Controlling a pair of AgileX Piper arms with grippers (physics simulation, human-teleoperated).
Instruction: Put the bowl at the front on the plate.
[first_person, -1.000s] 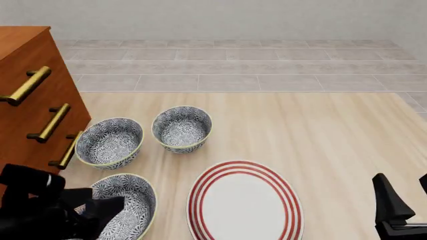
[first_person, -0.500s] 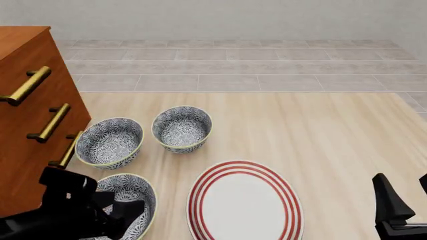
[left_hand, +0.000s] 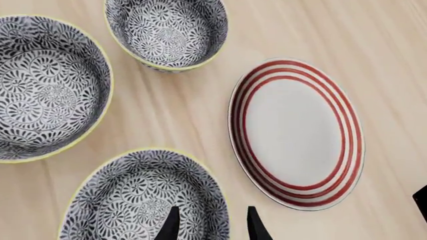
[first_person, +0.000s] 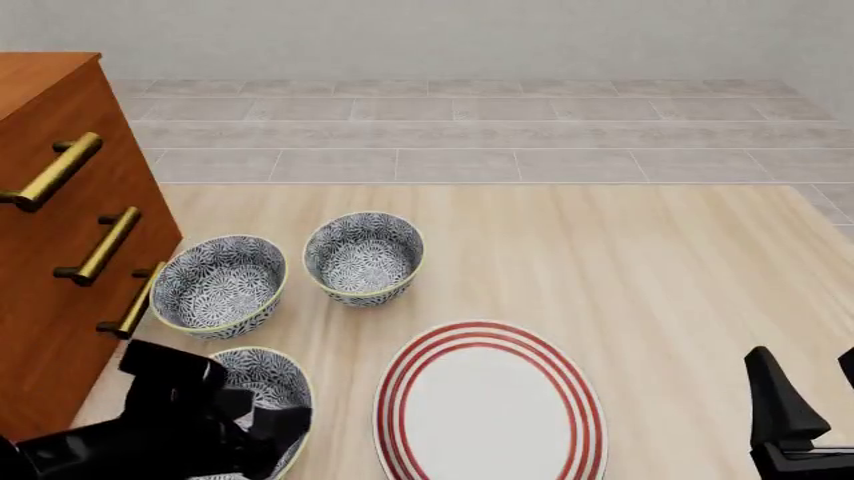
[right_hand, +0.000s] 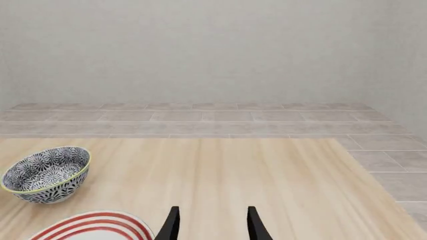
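Left gripper (left_hand: 210, 225): my two dark fingers are parted with a clear gap, nothing between them. In the left wrist view the tips sit over the right-hand rim of the round deep blue-and-white floral bowl with the thin yellowish rim (left_hand: 143, 200); I cannot tell whether they touch it. In the front view my left arm covers much of that bowl (first_person: 274, 385), which sits at the near-left of the table, just beside the large flat white plate with three red rings (first_person: 487, 410), apart from it.

Right gripper (right_hand: 210, 225): fingers likewise spread, empty, held over bare tabletop near the plate's edge (right_hand: 93, 227); in the front view only its dark fingers show at the lower right (first_person: 781, 410).

Surface: pale wood-grain table (first_person: 641, 270). Two matching floral bowls stand farther back, one at the left (first_person: 218, 285), one beside it (first_person: 363, 256). An orange-brown wooden drawer cabinet with brass bar handles (first_person: 60, 200) stands at the left. Beyond the table: grey tiled floor (first_person: 467, 125) and a plain light wall (first_person: 467, 40).
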